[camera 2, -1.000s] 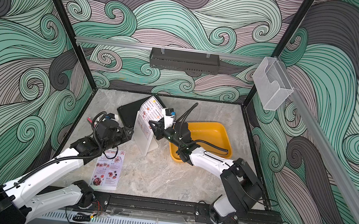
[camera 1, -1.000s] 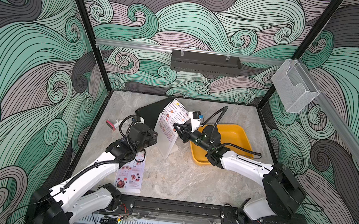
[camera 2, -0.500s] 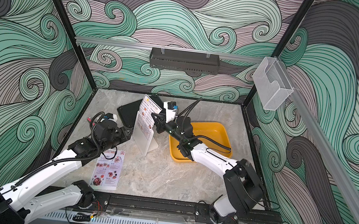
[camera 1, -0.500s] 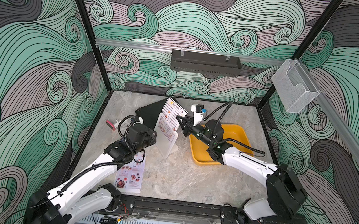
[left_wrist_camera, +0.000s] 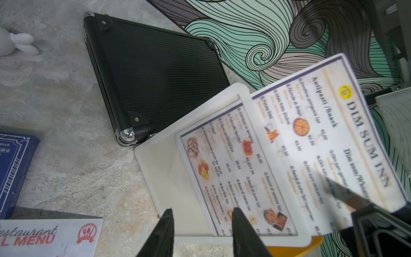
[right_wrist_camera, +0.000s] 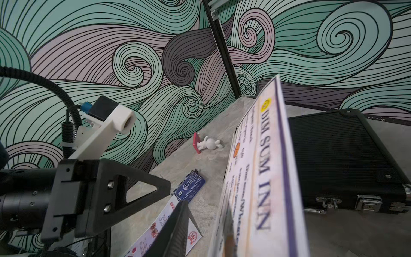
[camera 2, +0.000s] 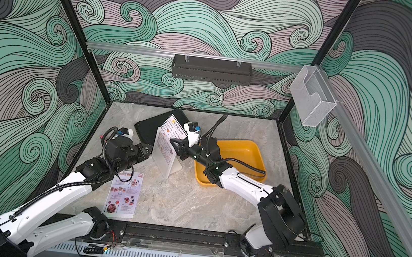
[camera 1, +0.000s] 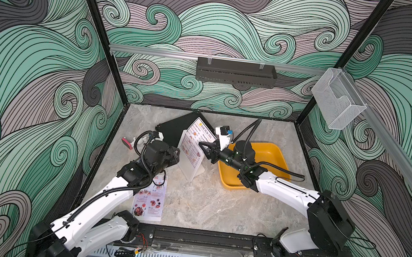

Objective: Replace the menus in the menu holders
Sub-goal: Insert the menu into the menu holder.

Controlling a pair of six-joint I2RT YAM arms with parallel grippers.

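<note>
Putting the Dim Sum Inn menu point(camera 1: 193, 138) into the menu holder point(camera 1: 196, 172) mid-table: right gripper point(camera 1: 203, 150) and left gripper point(left_wrist_camera: 201, 213) both gape, so pinch its top, brace the holder, push straight down

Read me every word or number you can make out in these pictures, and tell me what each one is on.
"DIM SUM INN": title of the white menu, partly in the holder.
"Antipasti /Snack": heading on the same menu.
"L MENU", above it "estaurant": cut-off pinkish menu on the table.
Prices, dish lines, and print on the blue box: too blurred to read.
</note>
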